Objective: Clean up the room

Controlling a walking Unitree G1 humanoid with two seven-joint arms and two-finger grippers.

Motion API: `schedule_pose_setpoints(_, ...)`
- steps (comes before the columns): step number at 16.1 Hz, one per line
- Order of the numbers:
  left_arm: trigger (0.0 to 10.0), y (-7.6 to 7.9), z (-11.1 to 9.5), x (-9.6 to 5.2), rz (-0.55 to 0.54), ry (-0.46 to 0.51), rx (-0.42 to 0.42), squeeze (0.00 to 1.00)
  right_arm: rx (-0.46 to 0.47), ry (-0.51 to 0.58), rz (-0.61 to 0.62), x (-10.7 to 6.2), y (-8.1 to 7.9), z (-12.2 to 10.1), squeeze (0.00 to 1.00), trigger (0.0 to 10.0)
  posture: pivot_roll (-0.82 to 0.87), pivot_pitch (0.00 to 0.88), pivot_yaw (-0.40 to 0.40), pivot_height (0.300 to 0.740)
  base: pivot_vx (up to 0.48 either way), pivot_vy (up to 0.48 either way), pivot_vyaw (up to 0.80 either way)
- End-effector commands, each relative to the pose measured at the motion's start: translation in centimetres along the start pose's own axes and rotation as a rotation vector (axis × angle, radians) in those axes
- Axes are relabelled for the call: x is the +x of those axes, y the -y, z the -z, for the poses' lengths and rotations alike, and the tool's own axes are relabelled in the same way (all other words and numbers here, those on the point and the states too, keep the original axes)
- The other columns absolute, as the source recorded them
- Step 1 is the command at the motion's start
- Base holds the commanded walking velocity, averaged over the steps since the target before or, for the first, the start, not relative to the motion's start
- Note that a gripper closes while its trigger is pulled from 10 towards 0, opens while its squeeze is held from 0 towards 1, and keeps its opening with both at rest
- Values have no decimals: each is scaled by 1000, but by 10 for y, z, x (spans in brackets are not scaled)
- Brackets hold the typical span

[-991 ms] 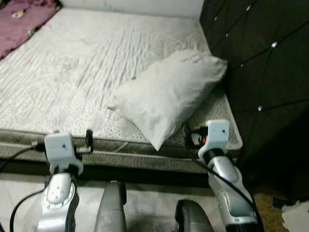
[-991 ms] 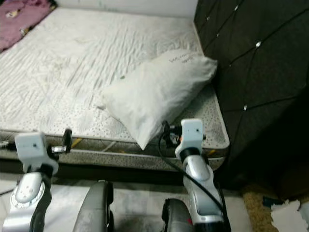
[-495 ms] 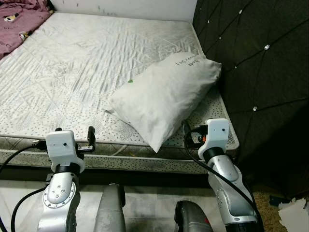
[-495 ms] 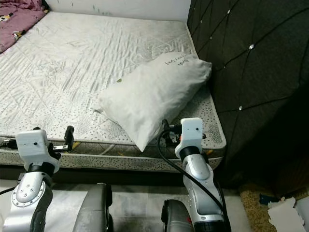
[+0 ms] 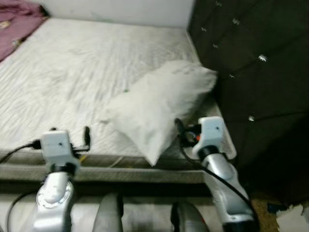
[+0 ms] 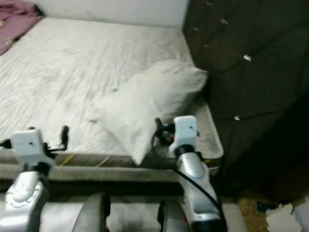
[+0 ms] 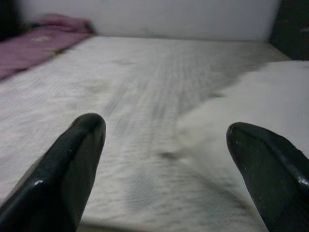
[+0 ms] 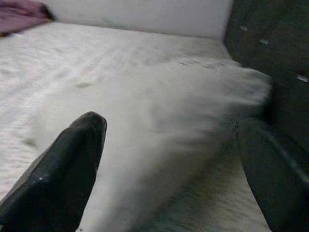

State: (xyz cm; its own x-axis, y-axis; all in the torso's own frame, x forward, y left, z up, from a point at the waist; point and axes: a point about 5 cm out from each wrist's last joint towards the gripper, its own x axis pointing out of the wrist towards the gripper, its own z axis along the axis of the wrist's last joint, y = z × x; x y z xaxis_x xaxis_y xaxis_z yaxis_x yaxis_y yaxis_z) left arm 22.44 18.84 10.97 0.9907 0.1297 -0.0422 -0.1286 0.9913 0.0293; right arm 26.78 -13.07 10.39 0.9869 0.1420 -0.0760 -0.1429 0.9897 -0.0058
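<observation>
A white pillow (image 5: 161, 104) lies slantwise on the bare quilted mattress (image 5: 72, 72) of the bed, at about 1 o'clock from the middle of the head view, its far corner close to the dark tufted headboard (image 5: 251, 63) at 3 o'clock and its near corner reaching the mattress's front edge. The right pincer (image 8: 169, 159) stands wide open, its two black fingers (image 8: 63, 164) apart with the pillow straight ahead between them, near but not touching. The left pincer (image 7: 166, 169) is likewise spread open, held over the mattress's front edge at 8 o'clock, facing bare quilting with the pillow off to one side. A purple blanket (image 5: 17, 21) is bunched at the far corner of the bed, at 10 o'clock. Crumpled white paper (image 5: 294, 217) lies on the floor at 4 o'clock. The head views are blurred.
</observation>
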Motion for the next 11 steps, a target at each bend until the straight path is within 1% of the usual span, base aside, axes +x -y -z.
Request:
schedule_pose_setpoints(1, 10000, -3, -2, 0, -1, 6, 7, 0, 7, 10, 3, 2, 0, -2, 0, 10000, 64, 42, -34, 633, 401, 0, 0)
schedule_pose_setpoints(3, 10000, -3, -1, 1, -3, 0, 4, 0, 6, 11, 4, 2, 0, -3, 0, 10000, 62, 41, -33, 633, 339, 0, 0)
schedule_pose_setpoints(8, 10000, -3, 0, 3, -4, -5, 1, 0, 4, 14, 3, 3, 1, -3, 0, 10000, 62, 39, -34, 633, 0, 0, 0)
schedule_pose_setpoints(11, 10000, -2, -1, 4, 1, 5, -5, 0, 3, 16, 3, 5, 1, -4, 0, 10000, 61, 35, -34, 633, 296, 0, 0)
